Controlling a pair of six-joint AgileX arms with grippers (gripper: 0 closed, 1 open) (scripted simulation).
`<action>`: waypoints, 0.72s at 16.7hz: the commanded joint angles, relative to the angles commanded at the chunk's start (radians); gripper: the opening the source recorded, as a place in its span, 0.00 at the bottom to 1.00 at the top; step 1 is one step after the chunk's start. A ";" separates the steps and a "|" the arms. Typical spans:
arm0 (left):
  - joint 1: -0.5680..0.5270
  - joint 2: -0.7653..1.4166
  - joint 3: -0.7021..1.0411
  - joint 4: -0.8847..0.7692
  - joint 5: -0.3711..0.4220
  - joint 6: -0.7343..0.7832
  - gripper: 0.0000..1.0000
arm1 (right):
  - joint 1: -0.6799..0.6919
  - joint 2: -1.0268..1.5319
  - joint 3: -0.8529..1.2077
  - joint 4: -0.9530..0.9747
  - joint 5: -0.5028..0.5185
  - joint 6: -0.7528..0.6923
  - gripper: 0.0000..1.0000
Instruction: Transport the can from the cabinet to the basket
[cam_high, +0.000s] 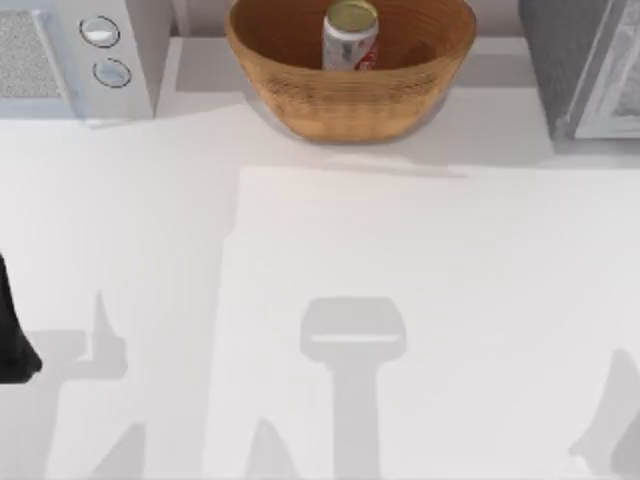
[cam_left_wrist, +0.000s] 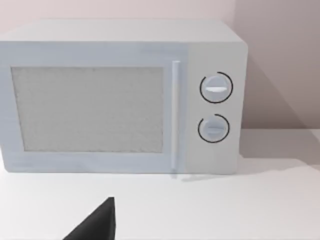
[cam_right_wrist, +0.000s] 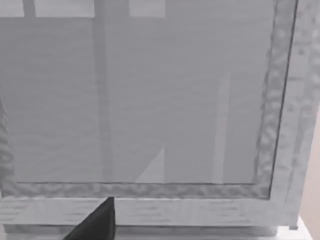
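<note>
Since the table (cam_high: 420, 300) is the biggest thing under the top camera, you can start there: it is a wide white surface. At 1 o'clock, in the far right corner, stands the cabinet (cam_high: 560, 70), dark grey and speckled, and in the right wrist view its pale door panel (cam_right_wrist: 150, 100) looks closed. At 11 o'clock you see the white appliance (cam_high: 75, 55) with two dials. At 12 o'clock sits the basket (cam_high: 300, 95), and the can (cam_high: 350, 35) stands upright inside it, so I judge the transport finished. At 9 o'clock, on the left edge, a dark part of the left arm (cam_high: 12, 340) shows; how far either pincer is open, or what it holds, I cannot tell. One risk remains: an arm sweeping toward 12 o'clock could knock the basket and tip the can.
</note>
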 joint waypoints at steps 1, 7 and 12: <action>0.000 0.000 0.000 0.000 0.000 0.000 1.00 | -0.043 0.068 0.015 0.052 -0.043 0.002 1.00; 0.000 0.000 0.000 0.000 0.000 0.000 1.00 | -0.172 0.260 0.061 0.200 -0.171 0.007 1.00; 0.000 0.000 0.000 0.000 0.000 0.000 1.00 | -0.167 0.258 0.058 0.197 -0.169 0.006 1.00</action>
